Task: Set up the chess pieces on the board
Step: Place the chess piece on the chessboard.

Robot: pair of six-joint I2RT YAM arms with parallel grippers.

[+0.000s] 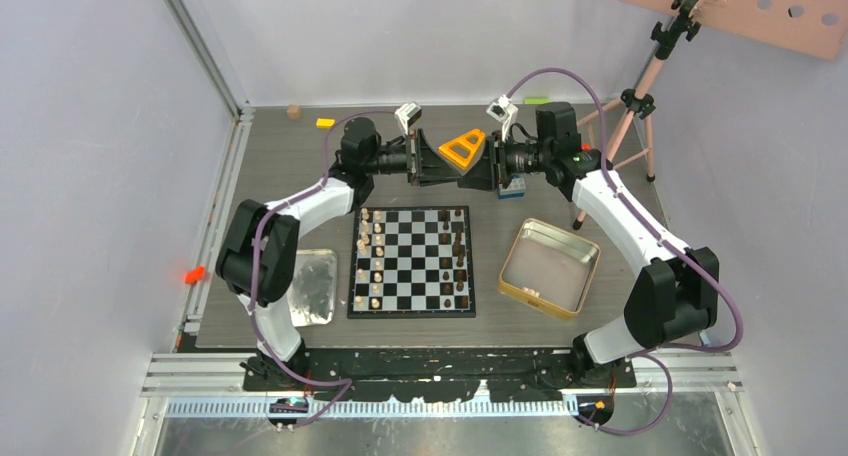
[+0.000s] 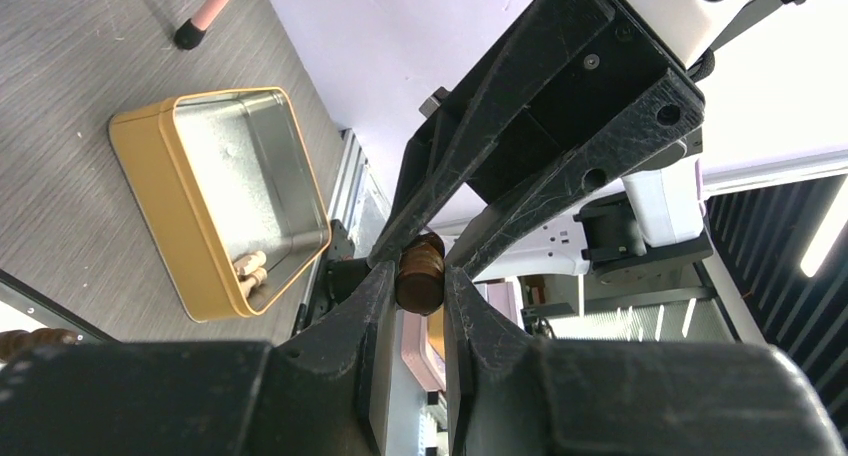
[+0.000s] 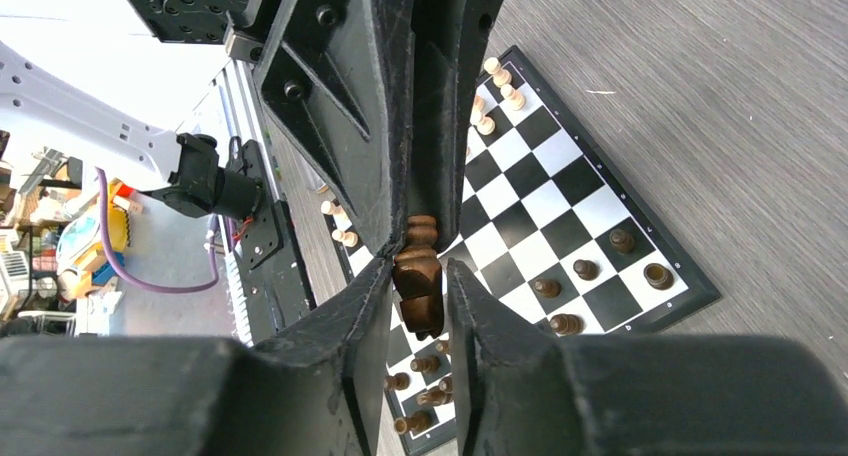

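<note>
Hand-to-hand transfer above the far edge of the board (image 1: 411, 313). The left arm (image 1: 300, 201) and right arm (image 1: 625, 211) meet tip to tip in the air, with one dark piece (image 3: 418, 266) bridging the two sets of jaws. The piece lies level rather than upright. Its long axis runs along the line joining the two wrists, base toward the left jaws and head toward the right. The left jaws are closed on the piece, both tips pressing it in the left wrist view. The right jaws flank its upper body closely, but whether they bear on it cannot be told.

Below, light pieces (image 1: 366, 246) fill the board's left files and dark pieces (image 1: 459, 251) stand along its right files, which are nearer the right arm. A gold-rimmed tin (image 1: 549, 266) on the desk (image 1: 280, 176), right of the board and apart from it, holds a few light pieces (image 2: 250, 268).

The coming move likely turns on the right jaws closing across the piece's axis before the left jaws let go. If the order is reversed, the piece may drop
</note>
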